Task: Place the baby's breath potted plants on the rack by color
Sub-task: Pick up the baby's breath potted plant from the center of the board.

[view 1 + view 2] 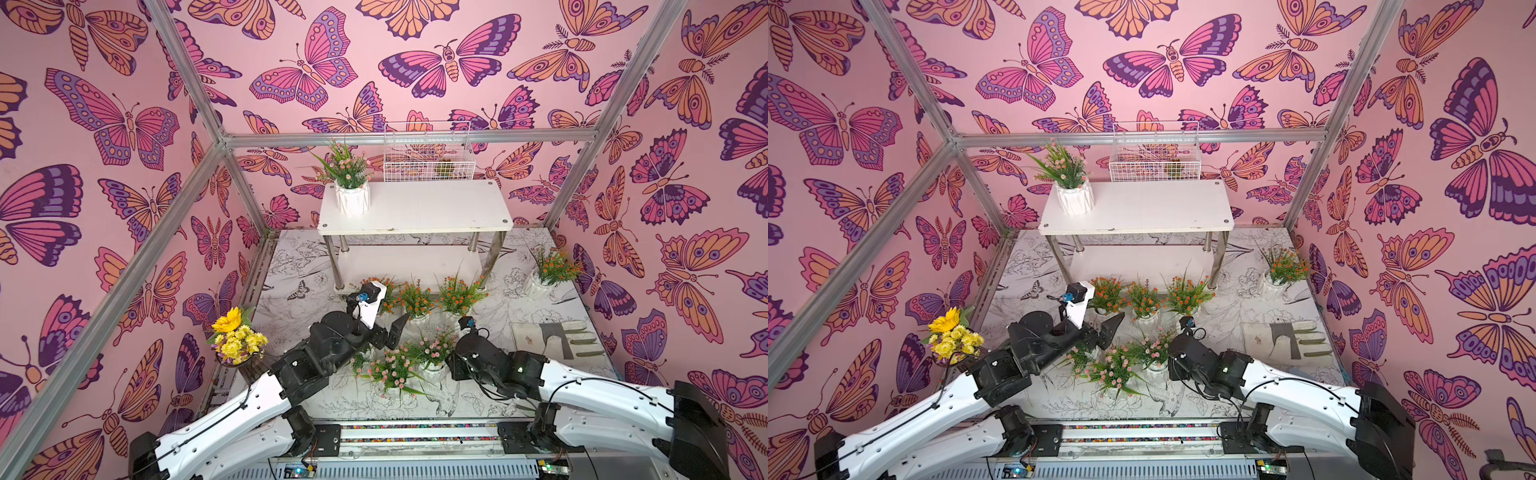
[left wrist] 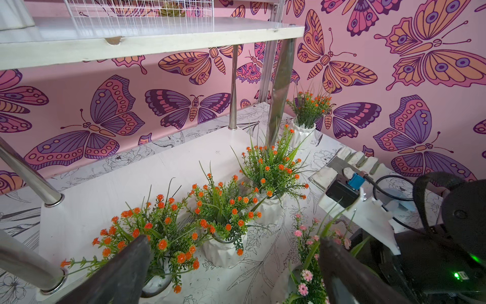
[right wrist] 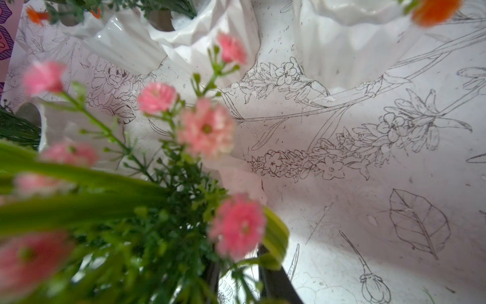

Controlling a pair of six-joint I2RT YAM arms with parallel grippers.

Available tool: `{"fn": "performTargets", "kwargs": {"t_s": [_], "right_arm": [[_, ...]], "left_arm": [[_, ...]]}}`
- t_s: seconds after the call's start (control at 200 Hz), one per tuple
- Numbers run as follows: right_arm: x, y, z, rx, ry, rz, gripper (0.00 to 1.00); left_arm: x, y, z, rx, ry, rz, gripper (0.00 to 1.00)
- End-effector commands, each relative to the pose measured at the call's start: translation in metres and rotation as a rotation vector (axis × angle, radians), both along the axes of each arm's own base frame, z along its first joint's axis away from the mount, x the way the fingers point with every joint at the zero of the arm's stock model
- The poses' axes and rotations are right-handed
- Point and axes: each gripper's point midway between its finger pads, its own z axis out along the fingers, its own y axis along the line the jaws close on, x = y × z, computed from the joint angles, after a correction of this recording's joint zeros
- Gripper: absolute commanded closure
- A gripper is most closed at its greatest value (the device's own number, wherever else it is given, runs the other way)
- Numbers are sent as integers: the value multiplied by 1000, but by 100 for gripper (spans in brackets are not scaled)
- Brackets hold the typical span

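Observation:
The white two-tier rack stands at the back, with one pink baby's breath plant on the left end of its top shelf. Three orange plants line up in front of the rack, and a fourth orange one stands to the right. Three pink plants cluster nearer the front. My left gripper hangs open above the gap between the orange and pink pots, holding nothing. My right gripper is down in a pink plant's foliage. Its jaws stand narrowly apart with thin sprigs crossing the gap.
A yellow sunflower bouquet stands at the left edge. A white wire basket hangs behind the rack. A grey-and-white glove lies at the right. Aluminium frame posts and butterfly walls close in the table.

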Motion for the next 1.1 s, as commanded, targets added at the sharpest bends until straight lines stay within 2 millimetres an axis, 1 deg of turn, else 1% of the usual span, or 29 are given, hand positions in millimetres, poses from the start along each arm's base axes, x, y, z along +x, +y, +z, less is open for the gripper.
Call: {"fn": "performTargets", "kwargs": {"t_s": [0.0, 0.19, 0.471, 0.601, 0.801, 0.936, 1.097], "right_arm": [[5, 4, 6, -16, -20, -2, 77], [7, 3, -1, -45, -5, -27, 81], [10, 0, -11, -107, 17, -48, 83], [11, 2, -17, -131, 27, -51, 84], [13, 2, -20, -164, 35, -52, 94], [15, -2, -11, -195, 16, -43, 97], [20, -14, 13, -244, -34, -44, 100]], "left_arm": [[0, 2, -8, 24, 7, 11, 0], [0, 4, -9, 21, 10, 13, 0], [-1, 4, -14, 25, 20, 11, 0], [-1, 3, -15, 25, 23, 10, 0], [-2, 2, -17, 24, 29, 3, 0], [-3, 1, -17, 22, 30, -7, 0], [-6, -2, -19, 25, 34, -30, 0]]}}
